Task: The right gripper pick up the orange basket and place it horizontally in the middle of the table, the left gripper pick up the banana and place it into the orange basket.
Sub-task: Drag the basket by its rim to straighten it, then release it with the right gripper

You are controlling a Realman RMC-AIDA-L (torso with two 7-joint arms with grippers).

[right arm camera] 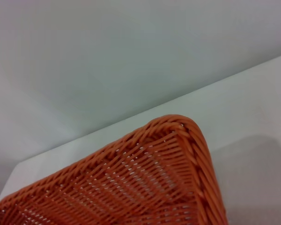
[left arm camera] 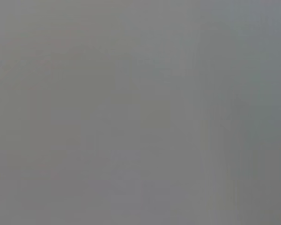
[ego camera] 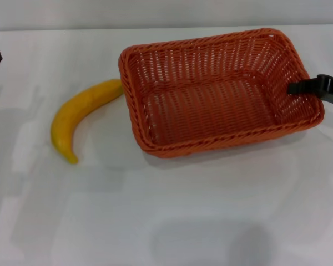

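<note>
Light: bright, even, from overhead
Shadows: soft, faint on the counter (ego camera: 172, 221)
Left wrist view: featureless grey blur
Head view: slightly soft

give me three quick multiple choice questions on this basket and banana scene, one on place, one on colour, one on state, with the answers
1. Where is the banana?
A. inside the basket
B. on the table at the basket's left side
C. in the left gripper

2. What colour is the basket?
A. orange
B. blue
C. white

3. What is inside the basket?
A. the banana
B. a cup
C. nothing

Answers:
1 B, it lies on the white table, its upper end at the basket's left rim.
2 A, the weave is orange in both the head and right wrist views.
3 C, only bare weave shows inside; the right gripper is at its right rim.
</note>
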